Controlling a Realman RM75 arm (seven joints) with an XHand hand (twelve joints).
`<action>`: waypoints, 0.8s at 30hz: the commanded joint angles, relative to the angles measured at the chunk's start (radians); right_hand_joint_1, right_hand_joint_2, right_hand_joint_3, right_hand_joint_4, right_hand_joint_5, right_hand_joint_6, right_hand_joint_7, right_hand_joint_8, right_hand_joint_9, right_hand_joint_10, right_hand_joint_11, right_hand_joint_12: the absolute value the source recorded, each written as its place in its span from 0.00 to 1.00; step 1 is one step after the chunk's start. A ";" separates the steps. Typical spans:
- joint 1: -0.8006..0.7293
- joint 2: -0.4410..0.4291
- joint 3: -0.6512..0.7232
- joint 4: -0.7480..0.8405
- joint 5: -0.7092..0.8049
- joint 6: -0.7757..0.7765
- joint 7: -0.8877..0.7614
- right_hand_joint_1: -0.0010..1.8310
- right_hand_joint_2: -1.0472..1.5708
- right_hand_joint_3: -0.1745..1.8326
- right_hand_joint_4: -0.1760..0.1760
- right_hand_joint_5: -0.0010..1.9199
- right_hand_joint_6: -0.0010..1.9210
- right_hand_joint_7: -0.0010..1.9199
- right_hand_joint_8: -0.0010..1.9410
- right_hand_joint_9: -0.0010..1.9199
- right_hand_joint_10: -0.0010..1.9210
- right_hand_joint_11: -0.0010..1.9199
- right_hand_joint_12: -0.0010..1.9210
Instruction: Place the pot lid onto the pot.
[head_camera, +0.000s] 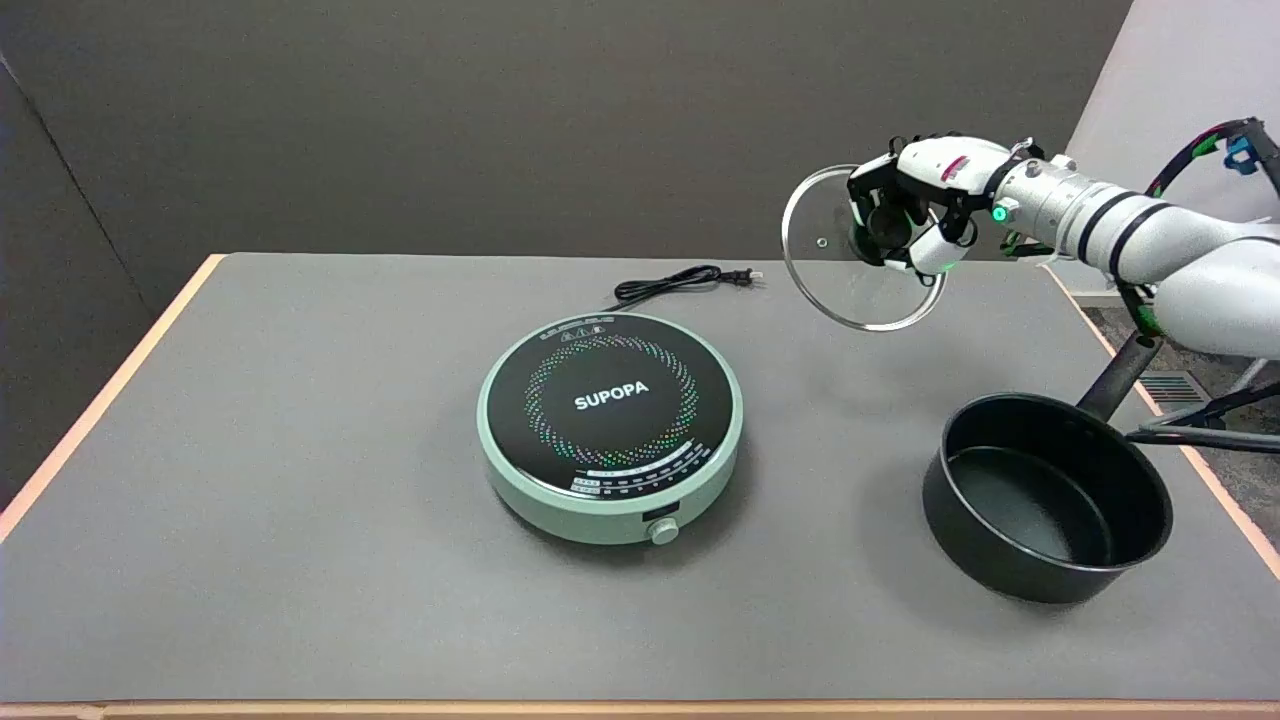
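- We see a clear glass pot lid (845, 265) with a shiny metal rim.
- We see a matt black pot (1045, 500), smooth inside.
- We see a cooker (610, 425) with a glossy black top and a smooth pale-green plastic body.
- We see a matt grey table (300, 480) edged in light wood.

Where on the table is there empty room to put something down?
Bare table spreads left of the cooker, and between the cooker and the pot. The back right is busier: the right hand holds the lid above it, near the cord.
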 joint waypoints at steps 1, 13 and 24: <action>-0.059 0.094 0.203 -0.138 0.177 -0.286 0.024 0.76 0.65 0.58 1.00 0.32 0.85 0.50 0.72 0.45 0.85 0.39 0.65; -0.055 0.099 0.452 -0.224 0.433 -0.707 -0.222 0.76 0.65 0.59 1.00 0.32 0.85 0.50 0.73 0.45 0.87 0.38 0.68; -0.056 0.060 0.693 -0.220 0.549 -0.985 -0.421 0.76 0.65 0.58 1.00 0.31 0.84 0.50 0.73 0.45 0.87 0.38 0.68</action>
